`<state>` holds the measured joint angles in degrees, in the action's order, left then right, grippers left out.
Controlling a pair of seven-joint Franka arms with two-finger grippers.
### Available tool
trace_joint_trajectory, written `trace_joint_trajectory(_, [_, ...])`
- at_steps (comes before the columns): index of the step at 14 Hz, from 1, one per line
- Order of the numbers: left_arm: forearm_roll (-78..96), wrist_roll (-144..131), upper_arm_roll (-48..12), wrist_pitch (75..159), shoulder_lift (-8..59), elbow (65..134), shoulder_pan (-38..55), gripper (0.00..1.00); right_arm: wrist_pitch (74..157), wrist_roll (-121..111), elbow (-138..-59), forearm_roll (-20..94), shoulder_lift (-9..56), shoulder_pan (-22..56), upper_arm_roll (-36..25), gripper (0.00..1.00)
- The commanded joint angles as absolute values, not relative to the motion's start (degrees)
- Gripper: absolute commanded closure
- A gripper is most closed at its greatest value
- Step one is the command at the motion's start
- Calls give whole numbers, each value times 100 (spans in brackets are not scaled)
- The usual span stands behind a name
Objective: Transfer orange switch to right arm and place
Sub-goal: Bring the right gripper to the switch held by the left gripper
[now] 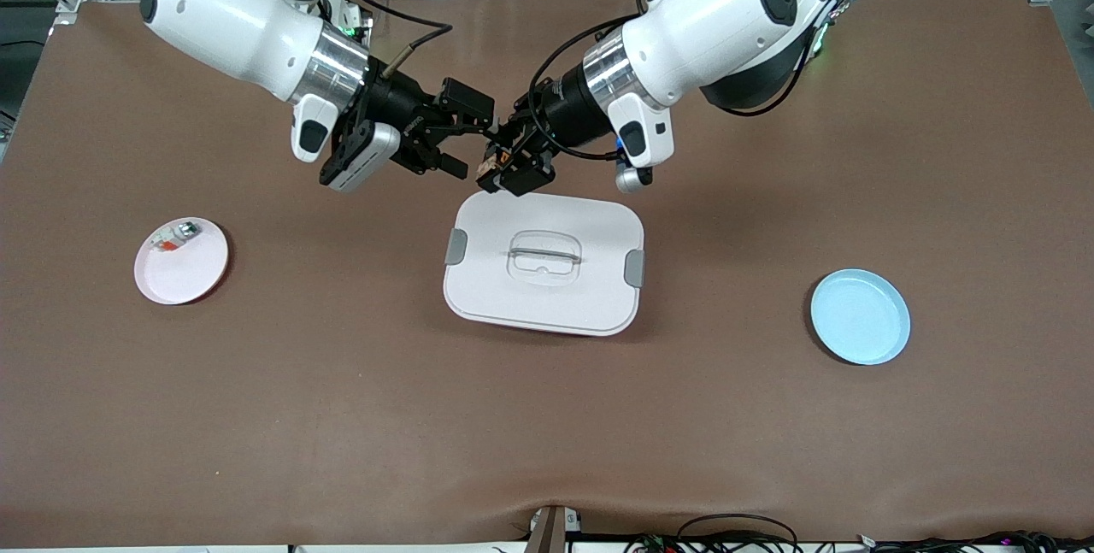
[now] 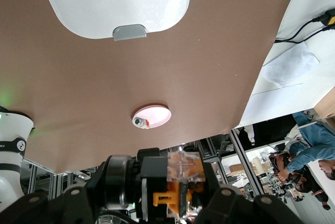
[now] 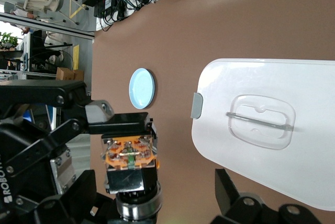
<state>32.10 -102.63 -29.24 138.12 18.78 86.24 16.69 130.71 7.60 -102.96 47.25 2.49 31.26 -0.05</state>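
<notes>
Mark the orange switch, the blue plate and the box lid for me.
orange switch (image 3: pixel 128 153): right wrist view, on its orange middle part.
blue plate (image 1: pixel 860 316): front view, centre of its dish.
box lid (image 1: pixel 544 258): front view, on its recessed handle.

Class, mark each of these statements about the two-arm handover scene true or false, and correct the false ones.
1. The left gripper is shut on the orange switch. True.
2. The right gripper has its fingers shut on the switch. False: they are open around it.
3. The blue plate holds a small part. False: it is bare; the small whitish piece lies on the pink plate.
4. The white lidded box sits between the two plates. True.
</notes>
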Motion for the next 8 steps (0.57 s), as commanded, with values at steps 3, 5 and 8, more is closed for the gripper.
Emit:
trace_joint_trajectory(3, [3067,-10433,-2918,13816,1854,8569,1679,72,13359,686,-10187,4931,298,3208,-17,0])
trace_joint_trajectory(5, [3067,-10433,-2918,13816,1854,8569,1679,72,13377,659,-10134,4931,387,3217,-9,0])
trace_joint_trajectory(8, [3067,-10433,-2918,13808,1854,8569,1679,72,13491,650,-10108,4931,395,3226,-17,6])
